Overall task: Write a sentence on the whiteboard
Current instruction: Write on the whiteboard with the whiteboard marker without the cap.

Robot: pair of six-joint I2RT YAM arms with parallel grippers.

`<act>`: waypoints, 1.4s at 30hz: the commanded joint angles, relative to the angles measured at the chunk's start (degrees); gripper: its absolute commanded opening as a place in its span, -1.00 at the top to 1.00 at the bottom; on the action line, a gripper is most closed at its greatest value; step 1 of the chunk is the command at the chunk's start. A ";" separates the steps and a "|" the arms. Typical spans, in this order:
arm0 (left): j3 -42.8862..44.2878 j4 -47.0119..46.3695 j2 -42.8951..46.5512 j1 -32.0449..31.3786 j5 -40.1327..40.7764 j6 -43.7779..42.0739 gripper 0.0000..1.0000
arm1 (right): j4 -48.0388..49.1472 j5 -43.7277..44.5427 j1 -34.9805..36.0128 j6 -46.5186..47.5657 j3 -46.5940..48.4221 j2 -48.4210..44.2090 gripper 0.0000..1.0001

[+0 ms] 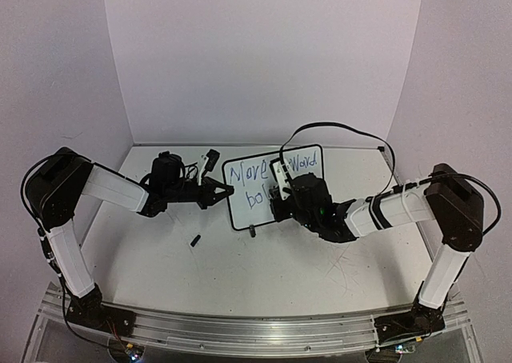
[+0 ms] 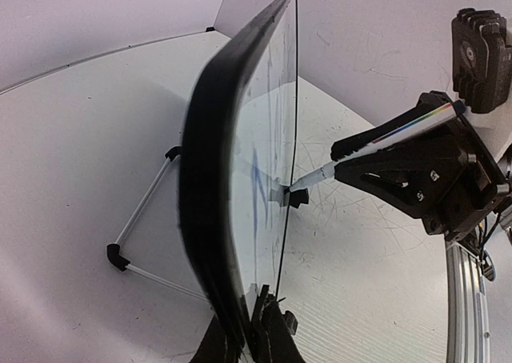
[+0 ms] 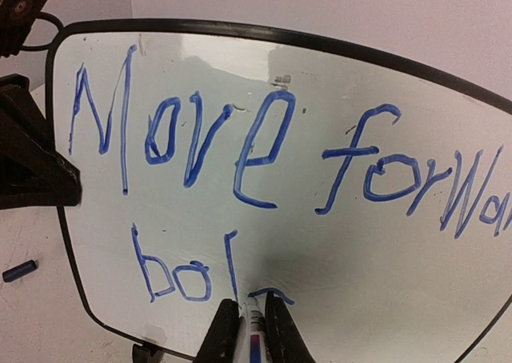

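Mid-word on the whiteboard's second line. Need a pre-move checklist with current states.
1. Board hold: left gripper shut on the whiteboard, at its left edge: ok.
2. Pen hold: right gripper shut on the marker: ok.
3. Contact: marker tip touches the board just right of "bol" in the sentence: ok.
4. Room: blank surface right of the tip for more letters: ok.
5. Support: wire stand rests on the table behind the board: ok.
6. Ink left in marker: cannot tell.
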State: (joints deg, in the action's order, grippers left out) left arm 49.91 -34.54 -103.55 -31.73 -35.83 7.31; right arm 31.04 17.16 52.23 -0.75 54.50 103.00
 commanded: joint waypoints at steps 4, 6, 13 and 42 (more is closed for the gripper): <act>0.88 4.93 -0.43 1.05 10.36 -5.47 1.00 | -1.08 1.83 -0.59 -0.91 -0.75 0.63 1.00; 0.89 4.96 -0.43 1.05 10.35 -5.47 1.00 | -1.10 2.15 -0.76 -0.83 -0.88 0.52 1.00; 0.87 4.95 -0.58 1.05 10.27 -5.49 1.00 | -1.08 3.39 -2.05 -0.23 -1.06 -0.30 1.00; 1.15 5.23 -1.10 0.88 9.31 -5.92 1.00 | 2.14 4.05 -4.30 5.88 5.38 -0.96 1.00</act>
State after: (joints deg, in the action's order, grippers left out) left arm 50.26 -34.41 -103.55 -31.73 -34.72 7.29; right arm 29.93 18.96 49.33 3.96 56.35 102.85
